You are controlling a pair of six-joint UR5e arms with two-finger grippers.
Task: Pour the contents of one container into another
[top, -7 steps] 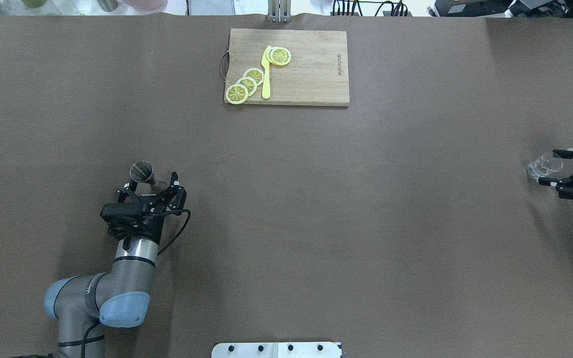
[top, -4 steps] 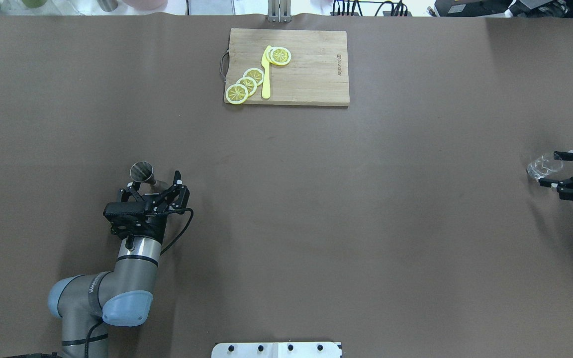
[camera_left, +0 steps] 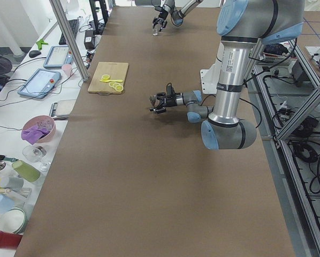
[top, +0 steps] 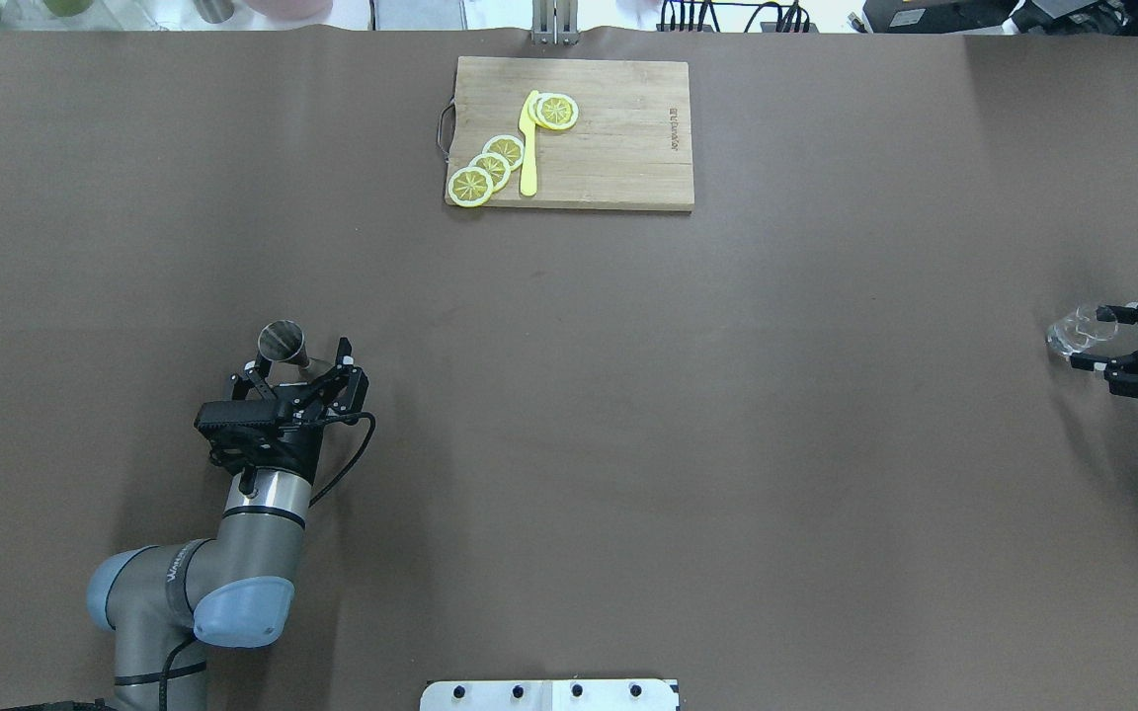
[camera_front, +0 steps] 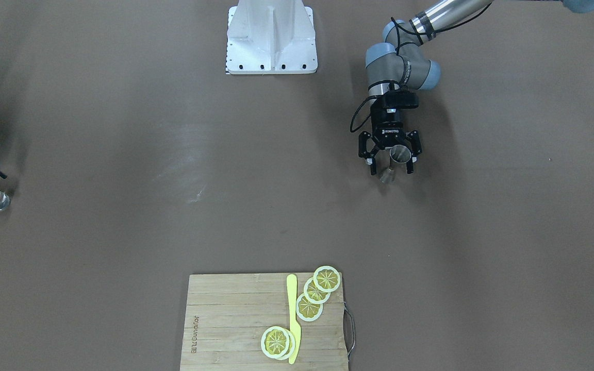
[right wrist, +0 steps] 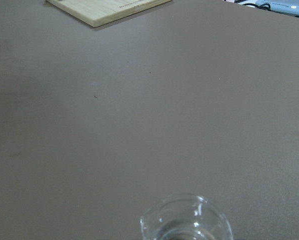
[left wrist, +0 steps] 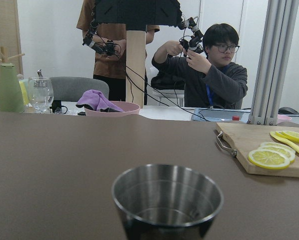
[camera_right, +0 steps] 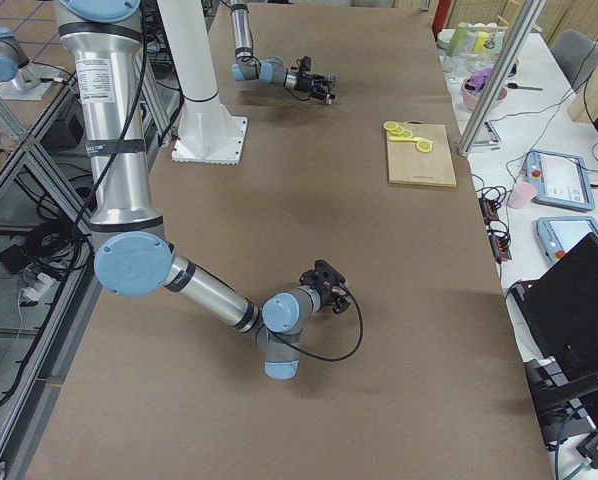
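Left gripper (top: 299,357) straddled the upright jigger (top: 282,341), its 2 fingers spread (no grip yet). The glass (top: 1075,331) sat way over by the table's (top: 628,444) right edge, between the right gripper's (top: 1090,337) open fingers.

right gripper (top: 1089,339) narrowing around glass (top: 1070,334)

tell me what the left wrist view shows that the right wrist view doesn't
Only the left wrist view: the metal jigger close up, lemon slices, a pink bowl, a seated person and a standing person beyond the table. Only the right wrist view: the clear glass at its bottom edge. Both: the brown table and the wooden cutting board.
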